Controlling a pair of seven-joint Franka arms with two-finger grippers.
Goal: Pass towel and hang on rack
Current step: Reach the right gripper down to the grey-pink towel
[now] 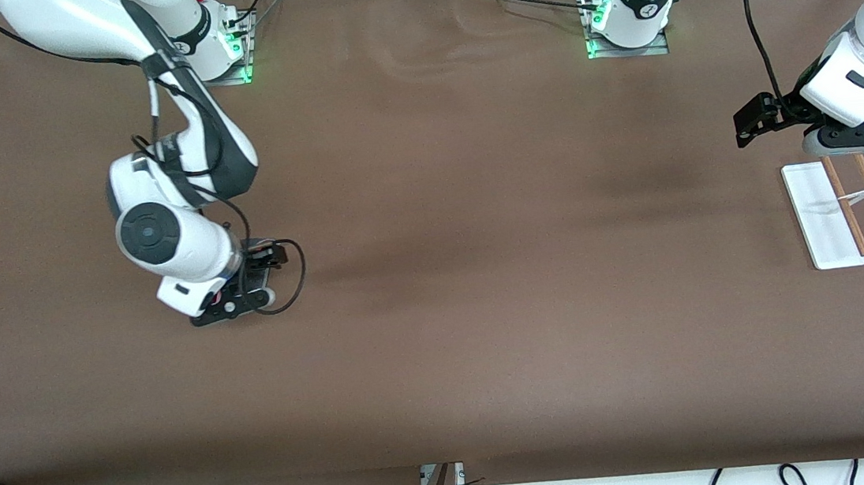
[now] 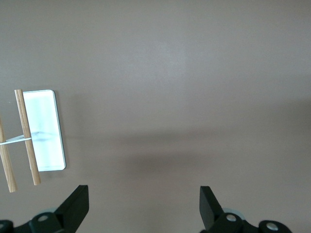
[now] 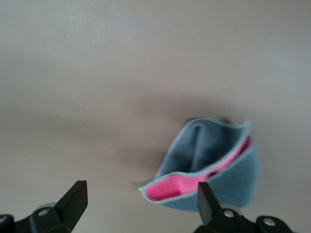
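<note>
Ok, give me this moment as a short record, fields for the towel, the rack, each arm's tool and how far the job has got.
towel: crumpled grey and pink cloth lying on the table under the right tool, hidden in the front view
rack: white base with two wooden rods, at the left arm's end of the table, nothing hung on it
right tool: open, over the towel, not gripping it
left tool: open, empty, over bare table beside the rack
progress: towel not yet picked up or passed
</note>
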